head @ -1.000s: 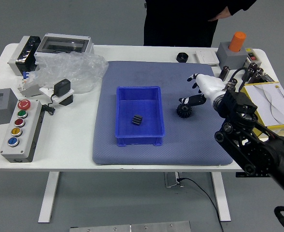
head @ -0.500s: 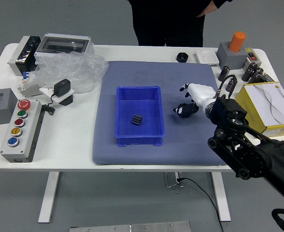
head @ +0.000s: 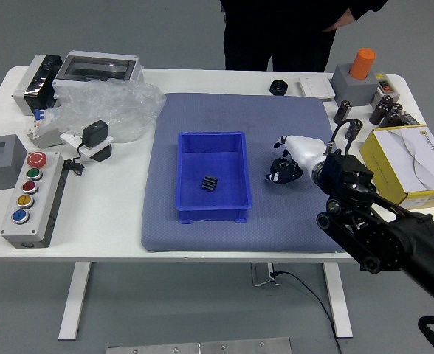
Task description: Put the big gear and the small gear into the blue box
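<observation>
Box (head: pixel 213 214) on the mat (head: pixel 283 230), mat on the desk (head: pixel 102 228).
Small gear (head: pixel 209 183) inside the box; button panel (head: pixel 43 221) left of the mat, carton (head: pixel 388 174) right of it, person (head: pixel 276 33) behind the desk.

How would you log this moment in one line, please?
right hand: at big gear, grip unclear | small gear: in blue box | left arm: out of view
</observation>
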Action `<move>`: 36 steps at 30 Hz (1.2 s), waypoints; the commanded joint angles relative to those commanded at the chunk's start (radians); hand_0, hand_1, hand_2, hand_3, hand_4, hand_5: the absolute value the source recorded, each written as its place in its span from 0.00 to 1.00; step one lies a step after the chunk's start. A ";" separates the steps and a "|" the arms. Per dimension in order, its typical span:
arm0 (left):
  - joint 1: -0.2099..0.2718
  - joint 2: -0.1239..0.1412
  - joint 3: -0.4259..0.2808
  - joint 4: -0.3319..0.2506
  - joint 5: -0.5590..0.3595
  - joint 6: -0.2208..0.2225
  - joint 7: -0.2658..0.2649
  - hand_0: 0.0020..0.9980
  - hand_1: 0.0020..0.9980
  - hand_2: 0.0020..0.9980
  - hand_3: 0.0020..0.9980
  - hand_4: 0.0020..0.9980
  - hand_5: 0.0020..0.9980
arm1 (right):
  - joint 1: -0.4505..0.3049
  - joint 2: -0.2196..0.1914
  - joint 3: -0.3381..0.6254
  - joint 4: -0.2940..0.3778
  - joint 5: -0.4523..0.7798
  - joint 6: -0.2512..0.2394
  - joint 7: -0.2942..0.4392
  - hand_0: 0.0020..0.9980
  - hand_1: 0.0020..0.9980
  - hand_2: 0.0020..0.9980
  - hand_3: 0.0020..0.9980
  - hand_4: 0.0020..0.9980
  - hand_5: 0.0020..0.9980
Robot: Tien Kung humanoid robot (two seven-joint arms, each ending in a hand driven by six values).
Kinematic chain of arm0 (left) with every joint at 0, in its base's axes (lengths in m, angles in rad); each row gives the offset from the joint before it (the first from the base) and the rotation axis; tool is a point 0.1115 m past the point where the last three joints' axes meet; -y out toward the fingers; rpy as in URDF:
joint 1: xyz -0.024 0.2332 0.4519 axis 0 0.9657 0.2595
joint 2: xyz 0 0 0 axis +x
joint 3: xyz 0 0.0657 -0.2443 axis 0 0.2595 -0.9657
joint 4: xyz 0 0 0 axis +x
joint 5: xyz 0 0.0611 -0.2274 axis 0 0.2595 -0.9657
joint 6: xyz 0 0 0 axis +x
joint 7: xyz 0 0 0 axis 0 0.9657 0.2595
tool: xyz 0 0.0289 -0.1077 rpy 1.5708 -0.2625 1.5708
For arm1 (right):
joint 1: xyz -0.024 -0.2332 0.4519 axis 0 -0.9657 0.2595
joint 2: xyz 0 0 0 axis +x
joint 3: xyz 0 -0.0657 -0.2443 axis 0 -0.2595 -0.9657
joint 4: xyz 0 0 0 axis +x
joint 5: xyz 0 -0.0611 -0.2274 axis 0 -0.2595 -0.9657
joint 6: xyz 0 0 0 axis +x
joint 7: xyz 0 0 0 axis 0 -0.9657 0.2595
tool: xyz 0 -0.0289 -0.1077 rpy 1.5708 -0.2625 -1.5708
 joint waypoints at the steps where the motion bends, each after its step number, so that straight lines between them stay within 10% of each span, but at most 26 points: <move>1: 0.000 0.000 0.000 0.000 0.000 0.000 0.000 0.83 0.79 0.80 0.84 0.63 0.22 | 0.001 -0.001 -0.001 -0.002 0.001 0.000 0.000 0.66 0.59 0.72 0.83 0.85 0.34; 36: -0.002 -0.002 -0.001 0.000 0.000 0.000 0.000 0.83 0.79 0.80 0.84 0.62 0.23 | 0.026 -0.015 -0.040 -0.033 0.029 0.026 -0.015 0.66 0.59 0.71 0.81 0.84 0.35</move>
